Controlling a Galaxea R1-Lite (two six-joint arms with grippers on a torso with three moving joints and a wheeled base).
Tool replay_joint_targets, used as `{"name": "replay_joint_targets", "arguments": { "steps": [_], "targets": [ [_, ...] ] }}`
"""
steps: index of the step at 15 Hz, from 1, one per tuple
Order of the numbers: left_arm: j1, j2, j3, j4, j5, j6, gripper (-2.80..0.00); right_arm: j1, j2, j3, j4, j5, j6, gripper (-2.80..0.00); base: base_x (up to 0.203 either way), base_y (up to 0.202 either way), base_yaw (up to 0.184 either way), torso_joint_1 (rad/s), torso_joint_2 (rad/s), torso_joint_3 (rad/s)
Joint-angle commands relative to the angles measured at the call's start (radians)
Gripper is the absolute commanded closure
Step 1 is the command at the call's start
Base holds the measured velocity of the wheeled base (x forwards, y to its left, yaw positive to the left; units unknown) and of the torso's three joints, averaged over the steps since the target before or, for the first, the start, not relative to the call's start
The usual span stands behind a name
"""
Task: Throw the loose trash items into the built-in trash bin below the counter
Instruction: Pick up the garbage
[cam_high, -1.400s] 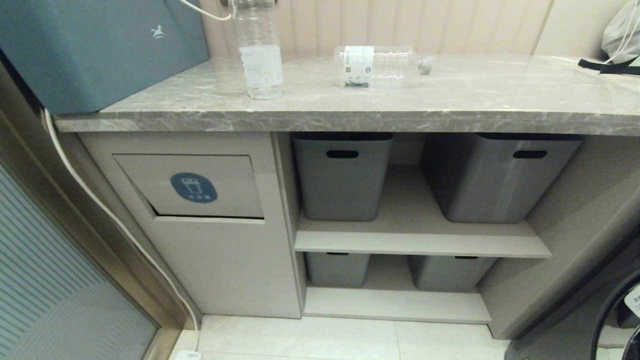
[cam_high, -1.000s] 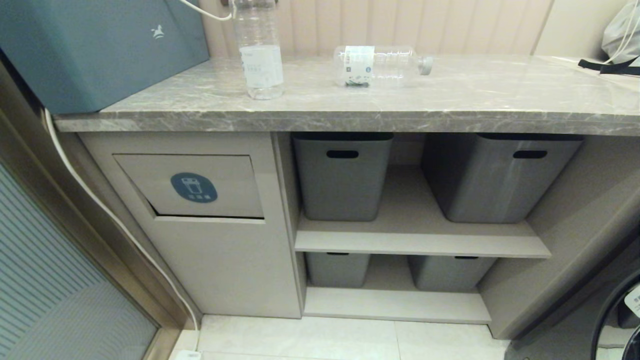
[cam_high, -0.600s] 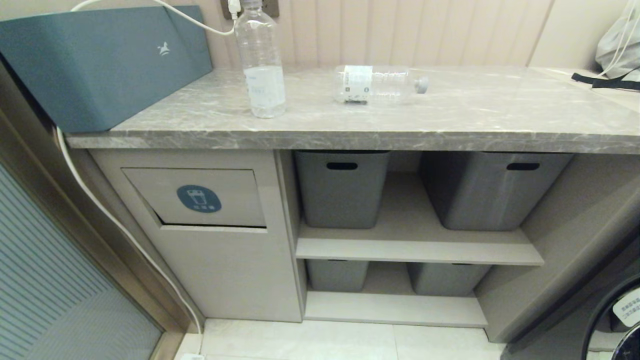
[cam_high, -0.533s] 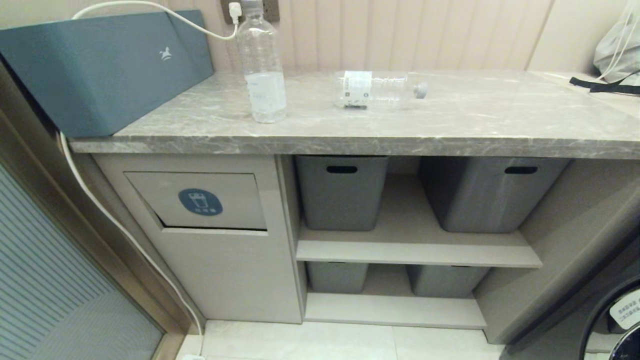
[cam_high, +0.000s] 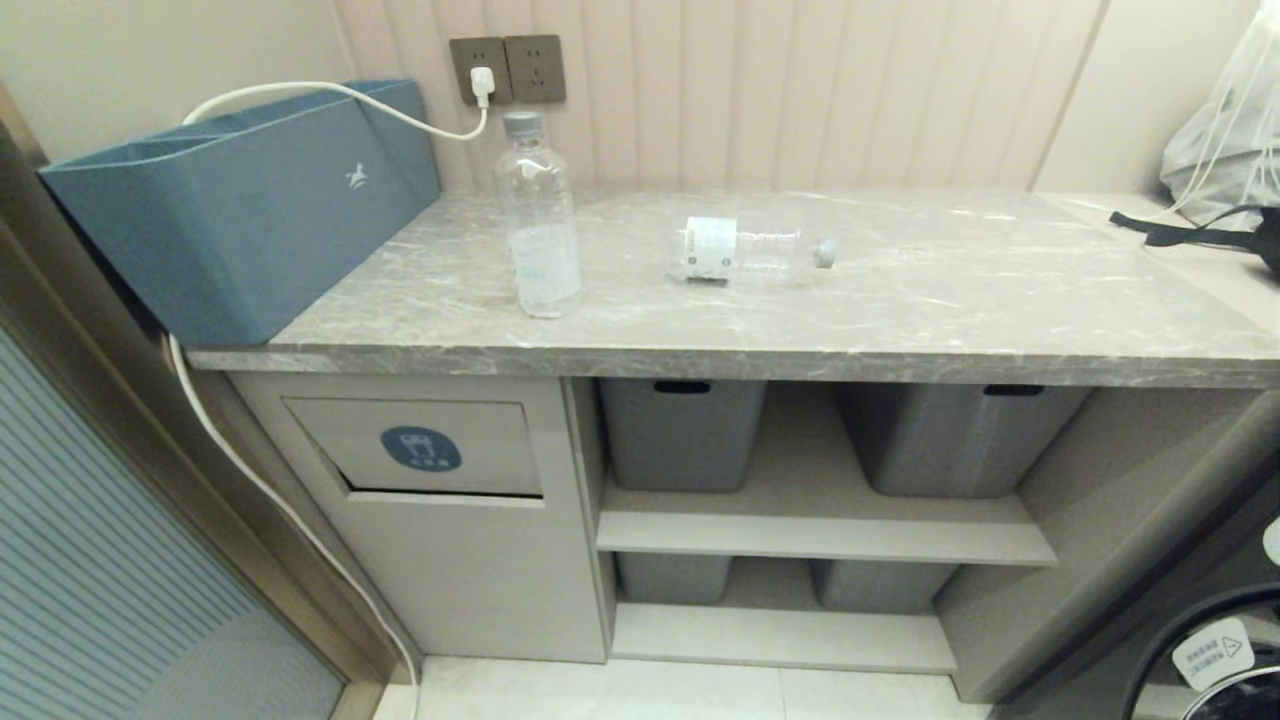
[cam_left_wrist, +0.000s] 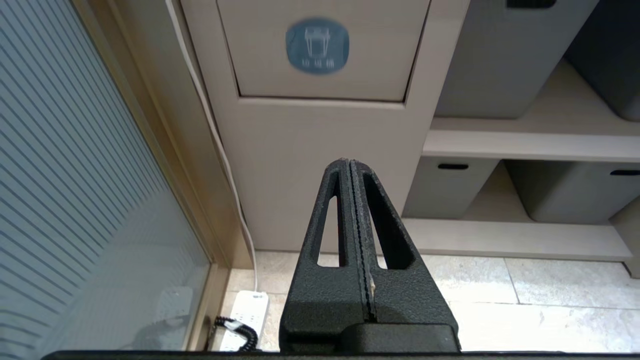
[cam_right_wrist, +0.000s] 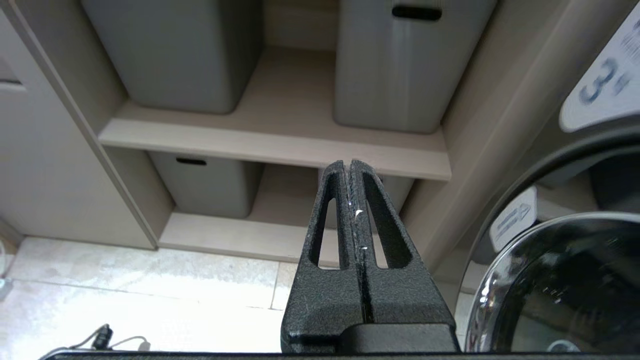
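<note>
Two clear plastic bottles are on the marble counter (cam_high: 900, 320): one stands upright (cam_high: 540, 220), the other lies on its side (cam_high: 750, 250) with its cap to the right. The trash bin flap (cam_high: 420, 445) with a blue sticker sits in the beige cabinet below the counter's left part, also seen from the left wrist as the flap (cam_left_wrist: 320, 50). Neither arm shows in the head view. My left gripper (cam_left_wrist: 350, 162) is shut and empty, low before the cabinet under the flap. My right gripper (cam_right_wrist: 347, 162) is shut and empty, facing the shelves.
A teal box (cam_high: 240, 210) stands on the counter's left end, with a white cable (cam_high: 330, 95) to a wall socket. Grey tubs (cam_high: 680, 430) fill the shelves. A washing machine door (cam_right_wrist: 565, 285) is at the right. A power strip (cam_left_wrist: 245, 312) lies on the floor by a glass door (cam_high: 110, 550).
The whole head view has shifted: the camera has risen, so the counter top, the wall sockets and the teal box's rim now show. The bottles have not moved on the counter.
</note>
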Motion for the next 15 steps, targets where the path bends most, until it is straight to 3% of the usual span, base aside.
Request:
{"name": "replay_joint_targets", "arguments": {
  "steps": [1,10,13,15],
  "targets": [
    [0.000,0.001,0.001,0.000,0.000,0.000,0.00,0.000,0.000,0.000,0.000,-0.001,0.001,0.00,0.000,0.000,0.000,0.213,-0.49,-0.266],
    [0.000,0.000,0.001,-0.001,0.000,0.001,0.00,0.000,0.000,0.000,0.000,-0.002,0.012,0.00,0.000,0.000,0.000,0.242,-0.53,-0.290],
    [-0.002,0.000,-0.001,0.002,-0.005,0.012,0.00,0.000,0.000,0.000,-0.003,-0.005,0.030,0.00,0.000,0.000,0.000,0.110,-0.23,-0.127],
    [-0.002,0.003,-0.042,-0.026,-0.049,0.046,0.00,0.000,0.000,0.000,-0.005,-0.009,0.071,0.00,0.000,0.000,0.000,0.032,-0.05,-0.026]
  ]
}}
